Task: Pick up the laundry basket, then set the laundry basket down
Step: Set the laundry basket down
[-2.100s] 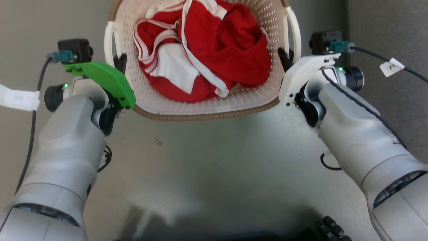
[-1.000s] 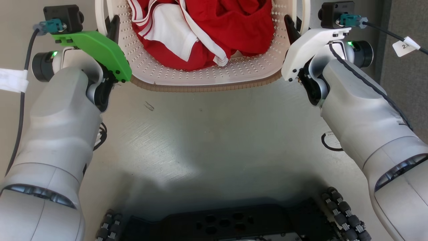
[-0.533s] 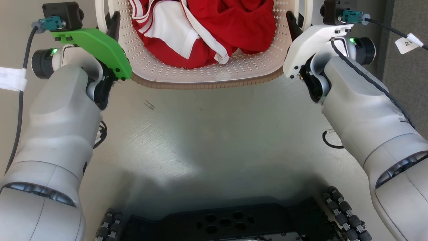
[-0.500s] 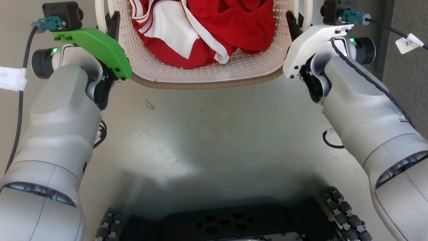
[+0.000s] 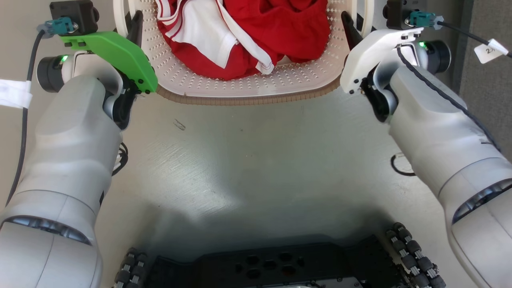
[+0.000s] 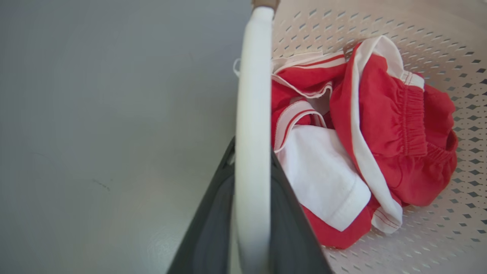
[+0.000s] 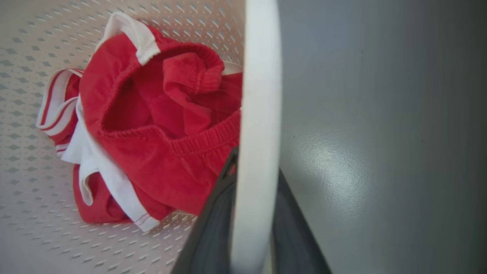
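The laundry basket [image 5: 248, 86], cream with perforated walls and a brown woven-look rim, lies at the top of the head view between both arms. My left gripper [image 5: 134, 24] is shut on the basket's white left loop handle [image 6: 253, 114], with a dark finger on each side of it. On the other side, my right gripper [image 5: 347, 25] is shut the same way on the white right loop handle [image 7: 258, 106]. Whether the basket touches the floor I cannot tell.
Red and white clothes [image 5: 256, 36] are heaped inside the basket. My black wheeled base [image 5: 272, 268] is at the bottom edge. A darker grey strip [image 5: 488, 88] borders the pale floor on the right. A black cable loop sticks out from my right forearm.
The head camera has tipped down, so the basket sits higher in the picture and my base has come into view. Both grippers have stayed shut on the handles.
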You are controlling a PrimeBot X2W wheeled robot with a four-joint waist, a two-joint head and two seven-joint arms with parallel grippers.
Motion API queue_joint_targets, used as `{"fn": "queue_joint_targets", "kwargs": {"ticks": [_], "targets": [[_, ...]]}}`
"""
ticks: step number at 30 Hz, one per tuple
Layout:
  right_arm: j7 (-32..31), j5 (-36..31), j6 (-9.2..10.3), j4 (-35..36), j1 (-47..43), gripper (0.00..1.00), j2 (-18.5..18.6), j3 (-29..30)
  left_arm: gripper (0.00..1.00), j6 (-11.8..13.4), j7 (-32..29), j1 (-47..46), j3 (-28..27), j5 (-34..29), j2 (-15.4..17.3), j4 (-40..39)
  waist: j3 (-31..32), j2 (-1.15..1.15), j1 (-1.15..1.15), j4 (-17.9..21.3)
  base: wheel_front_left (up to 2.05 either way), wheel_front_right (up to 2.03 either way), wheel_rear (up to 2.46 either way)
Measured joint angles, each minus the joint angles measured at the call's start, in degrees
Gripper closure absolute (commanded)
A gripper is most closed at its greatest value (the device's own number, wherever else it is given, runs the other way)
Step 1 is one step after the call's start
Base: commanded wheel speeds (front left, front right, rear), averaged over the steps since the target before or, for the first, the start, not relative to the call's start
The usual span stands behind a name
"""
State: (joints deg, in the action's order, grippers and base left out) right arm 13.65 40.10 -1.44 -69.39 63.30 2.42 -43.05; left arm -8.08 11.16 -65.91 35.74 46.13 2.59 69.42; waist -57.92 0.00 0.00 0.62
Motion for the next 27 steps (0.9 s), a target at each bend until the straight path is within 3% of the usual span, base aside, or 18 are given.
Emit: {"fn": "queue_joint_targets", "kwargs": {"ticks": [7,27], "targets": [[0.01,-1.42,-1.57,-0.05,0.51,0.00,1.35,-1.22,0.00,0.02,0.25,-0.21,-0.25,0.09,1.54,0.71,-0.02,0.00,0.00,-0.24,0.00,0.00,0.00],[0.70,-1.41,-2.58,0.66,-0.26,0.00,1.42,-1.42,0.00,0.08,1.57,0.27,1.60,0.15,1.64,0.43,3.55,0.00,0.00,-0.30,0.00,0.00,0.00]]}}
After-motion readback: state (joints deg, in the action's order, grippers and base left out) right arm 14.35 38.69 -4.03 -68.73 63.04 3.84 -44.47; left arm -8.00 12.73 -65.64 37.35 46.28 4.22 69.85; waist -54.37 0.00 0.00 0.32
